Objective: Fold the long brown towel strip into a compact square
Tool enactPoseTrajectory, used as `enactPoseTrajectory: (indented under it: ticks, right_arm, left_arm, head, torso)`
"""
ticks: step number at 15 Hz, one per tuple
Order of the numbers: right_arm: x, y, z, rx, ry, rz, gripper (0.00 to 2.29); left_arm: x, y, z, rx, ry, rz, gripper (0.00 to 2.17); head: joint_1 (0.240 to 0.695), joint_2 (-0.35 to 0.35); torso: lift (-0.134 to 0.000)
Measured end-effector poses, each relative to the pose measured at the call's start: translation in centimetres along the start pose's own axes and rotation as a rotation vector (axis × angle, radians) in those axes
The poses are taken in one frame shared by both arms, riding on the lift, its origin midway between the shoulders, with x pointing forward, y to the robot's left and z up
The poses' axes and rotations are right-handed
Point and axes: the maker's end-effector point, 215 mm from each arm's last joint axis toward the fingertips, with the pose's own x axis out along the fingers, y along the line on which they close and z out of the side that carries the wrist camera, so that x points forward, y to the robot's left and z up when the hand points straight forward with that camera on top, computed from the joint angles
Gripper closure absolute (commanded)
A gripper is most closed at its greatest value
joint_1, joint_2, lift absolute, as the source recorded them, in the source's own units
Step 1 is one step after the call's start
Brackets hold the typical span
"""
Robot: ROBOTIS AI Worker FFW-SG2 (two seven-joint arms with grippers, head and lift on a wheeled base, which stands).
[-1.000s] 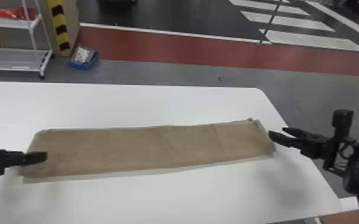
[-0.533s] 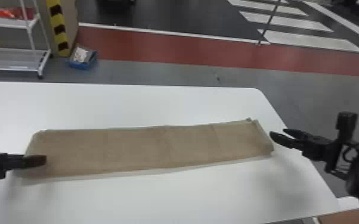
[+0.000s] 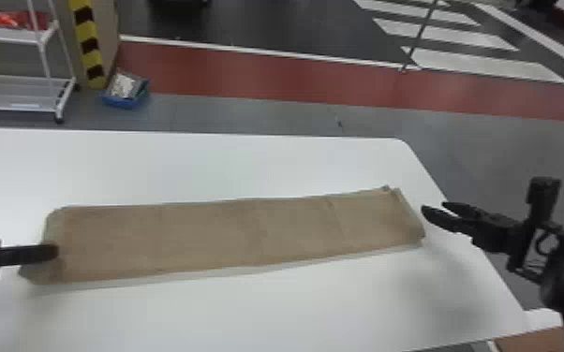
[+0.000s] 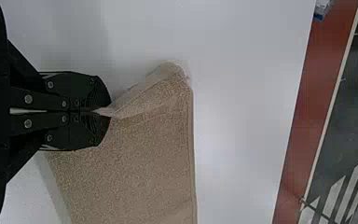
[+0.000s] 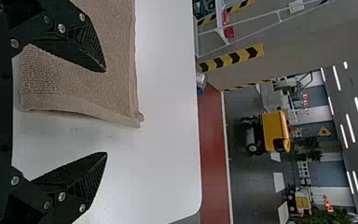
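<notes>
Plainly, the brown towel (image 3: 229,234), stretched lengthwise across the tabletop (image 3: 248,164), looked light, soft and floppy, best pinched by its end hems. The left claw (image 4: 108,112) was clamped on the towel's left end; the right claw (image 5: 106,112) stood apart near the other. The surface seemed smooth, with a red floor band (image 3: 257,72) beyond
</notes>
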Motion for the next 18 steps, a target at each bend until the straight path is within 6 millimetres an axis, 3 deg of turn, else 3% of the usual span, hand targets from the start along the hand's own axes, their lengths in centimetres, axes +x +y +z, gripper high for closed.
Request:
enactPoseTrajectory:
  ticks: [6, 8, 10, 11, 14, 18]
  right_arm:
    - [1.7, 2.7, -0.5, 0.025, -0.030, 0.033, 0.51]
    - [2.9, 4.4, -0.5, 0.028, -0.041, 0.045, 0.91]
    - [4.7, 6.8, -0.4, 0.025, -0.046, 0.067, 1.58]
    - [5.7, 8.4, -0.7, 0.018, -0.034, 0.090, 1.66]
    - [8.8, 13.4, -2.1, -0.011, 0.007, 0.163, 1.66]
    - [11.9, 18.9, -3.9, -0.017, 0.055, 0.226, 1.66]
  left_arm:
    - [-2.9, -2.3, 3.9, -0.062, -0.098, -0.074, 2.14]
    - [-3.5, -4.2, 5.8, -0.082, -0.140, -0.126, 2.14]
    - [-3.6, -6.6, 7.6, -0.094, -0.177, -0.183, 2.14]
    - [-3.5, -7.9, 8.7, -0.099, -0.195, -0.207, 2.14]
    - [-3.2, -12.3, 11.9, -0.102, -0.245, -0.275, 2.14]
    - [-2.7, -17.4, 13.8, -0.084, -0.263, -0.352, 2.14]
  head:
    - [0.695, -0.227]
    - [0.695, -0.222]
    - [0.695, -0.208]
    - [0.695, -0.203]
    - [0.695, -0.178]
    - [0.695, -0.167]
  torso:
    - [-0.120]
    - [-0.120]
    - [-0.120]
    - [-0.120]
    - [-0.120]
    - [-0.120]
